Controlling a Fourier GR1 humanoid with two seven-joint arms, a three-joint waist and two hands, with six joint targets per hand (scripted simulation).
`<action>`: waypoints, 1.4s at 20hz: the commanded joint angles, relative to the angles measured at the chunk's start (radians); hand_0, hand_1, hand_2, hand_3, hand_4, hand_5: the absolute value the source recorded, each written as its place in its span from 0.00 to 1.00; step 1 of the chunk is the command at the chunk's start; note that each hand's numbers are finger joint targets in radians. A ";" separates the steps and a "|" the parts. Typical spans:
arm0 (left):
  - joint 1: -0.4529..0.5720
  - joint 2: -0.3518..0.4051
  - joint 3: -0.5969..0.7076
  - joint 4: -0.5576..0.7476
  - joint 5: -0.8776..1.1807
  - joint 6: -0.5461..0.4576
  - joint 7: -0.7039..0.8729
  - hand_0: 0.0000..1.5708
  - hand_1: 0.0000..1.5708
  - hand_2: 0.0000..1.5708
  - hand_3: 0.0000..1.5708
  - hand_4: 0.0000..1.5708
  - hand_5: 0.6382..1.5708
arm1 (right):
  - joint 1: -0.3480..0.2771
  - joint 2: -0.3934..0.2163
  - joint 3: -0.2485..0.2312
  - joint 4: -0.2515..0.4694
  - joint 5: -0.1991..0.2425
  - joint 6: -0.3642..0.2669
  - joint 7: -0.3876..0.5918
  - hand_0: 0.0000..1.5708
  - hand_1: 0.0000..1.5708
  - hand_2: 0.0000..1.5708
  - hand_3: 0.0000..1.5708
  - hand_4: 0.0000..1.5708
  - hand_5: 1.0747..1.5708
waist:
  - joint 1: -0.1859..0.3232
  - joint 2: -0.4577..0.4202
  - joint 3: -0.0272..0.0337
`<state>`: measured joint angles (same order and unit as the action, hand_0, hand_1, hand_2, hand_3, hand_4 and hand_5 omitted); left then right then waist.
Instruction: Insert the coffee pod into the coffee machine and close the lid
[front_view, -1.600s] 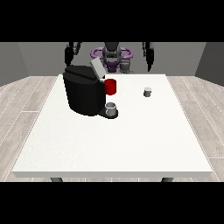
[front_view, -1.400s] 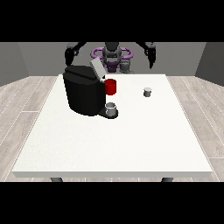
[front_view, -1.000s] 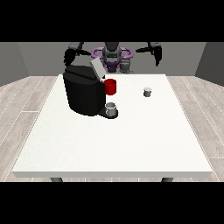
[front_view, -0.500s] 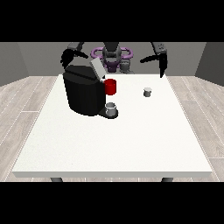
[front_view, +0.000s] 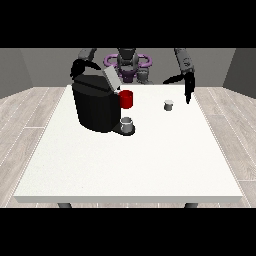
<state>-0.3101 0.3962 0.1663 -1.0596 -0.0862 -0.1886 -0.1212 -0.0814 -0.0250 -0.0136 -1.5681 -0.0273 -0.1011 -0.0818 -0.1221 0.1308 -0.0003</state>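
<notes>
Hand at the view's right (front_view: 187, 86) has come forward and down over the far right part of the counter (front_view: 150, 165). Before, it was raised near the robot's shoulder; now it hangs above the counter, just beside the pod (front_view: 169, 105) and a little behind it, not touching it. Its fingers point down and look straight and spread, with nothing between them. I judge this as the reach for the pod, so the task is only at its beginning: the pod is not yet picked up.

Going from large things to small ones, the counter carries the same things in the same places as earlier. The machine (front_view: 96, 105) stands at the far left, and its lid (front_view: 111, 79) is tilted up, so it is ready to receive the pod. A red cup (front_view: 126, 99) is at its right side and a grey cup (front_view: 127, 125) sits on its base in front. The pod stands alone, well apart from the machine.

The hand at the view's left (front_view: 79, 67) is behind the machine's top corner, almost as before; I cannot tell how its fingers lie.
</notes>
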 joint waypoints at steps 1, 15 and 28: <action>-0.079 0.010 -0.014 0.093 -0.057 0.018 0.022 0.00 0.00 0.00 0.00 0.00 1.00 | -0.046 0.024 0.017 0.021 0.013 -0.035 0.006 0.00 0.00 0.00 0.00 0.21 1.00 | -0.007 0.023 0.0001; -0.153 0.005 -0.052 0.311 -0.225 0.095 -0.076 0.51 0.51 0.54 0.32 0.00 1.00 | -0.141 -0.045 -0.036 0.127 0.033 -0.028 0.078 0.00 0.00 0.00 0.00 0.27 1.00 | -0.003 0.056 -0.0002; -0.183 0.006 -0.132 0.399 -0.420 0.198 -0.160 0.44 0.44 0.53 0.38 0.00 1.00 | -0.118 -0.021 -0.047 0.214 0.016 -0.041 0.017 0.00 0.00 0.00 0.00 0.30 1.00 | 0.010 0.020 0.0001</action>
<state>-0.4784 0.4011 0.0340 -0.6948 -0.4728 -0.0108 -0.2408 -0.2008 -0.0389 -0.0418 -1.3822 0.0066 -0.1564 -0.0530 -0.1162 0.1577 0.0004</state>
